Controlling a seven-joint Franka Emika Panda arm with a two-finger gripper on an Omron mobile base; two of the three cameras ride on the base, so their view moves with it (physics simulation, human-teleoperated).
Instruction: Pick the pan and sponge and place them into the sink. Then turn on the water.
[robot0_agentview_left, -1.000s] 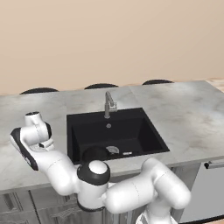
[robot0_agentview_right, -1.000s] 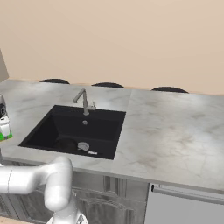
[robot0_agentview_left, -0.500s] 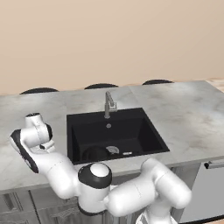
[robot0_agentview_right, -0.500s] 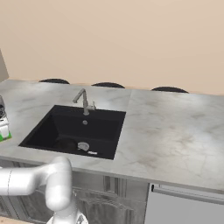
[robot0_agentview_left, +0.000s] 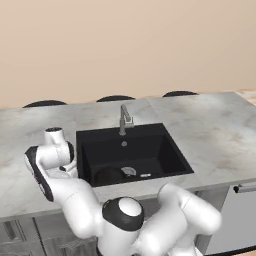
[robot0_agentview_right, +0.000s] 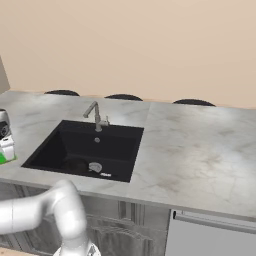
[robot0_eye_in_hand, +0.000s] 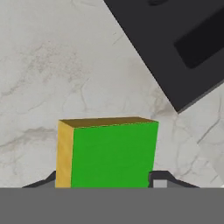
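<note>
Hand view: small rectangular sponge (robot0_eye_in_hand: 107, 153) with bright green top and yellow side layer sits between the two dark fingers (robot0_eye_in_hand: 160, 180), one at each flank, pressed against its sides — fingers closed on the sponge. Marble-grey tabletop (robot0_eye_in_hand: 57, 65) lies behind it, bare and wide to the left and above. Large rectangular matte black sink (robot0_eye_in_hand: 183, 39) cuts across the upper right; its near corner comes close to the sponge's right upper edge, a strip of open marble between them.

Right base view: gripper (robot0_agentview_right: 6, 150) at far left edge, over the tabletop left of the sink (robot0_agentview_right: 85, 150), a sliver of green sponge (robot0_agentview_right: 4, 159) beneath it. Whether the sponge rests on the marble or is lifted off it cannot be told. Small grey metal faucet (robot0_agentview_right: 96, 118) stands at the basin's back rim, spout reaching toward the left. Small round black frying pan (robot0_agentview_right: 75, 165) lies on the basin floor at the near left, just beside the round silver drain (robot0_agentview_right: 95, 167); dark on dark, its handle not clear. Broad free tabletop to the right of the basin.

Left base view: white arm folds up at the left of the sink (robot0_agentview_left: 132, 152), its wrist over the marble beside the basin's left rim. Pan (robot0_agentview_left: 109, 175) in the near-left part of the basin, drain (robot0_agentview_left: 128, 171) just right of it. Faucet (robot0_agentview_left: 124, 119) centred on the back rim. Three dark rounded shapes (robot0_agentview_left: 115, 98) show along the tabletop's far edge.
</note>
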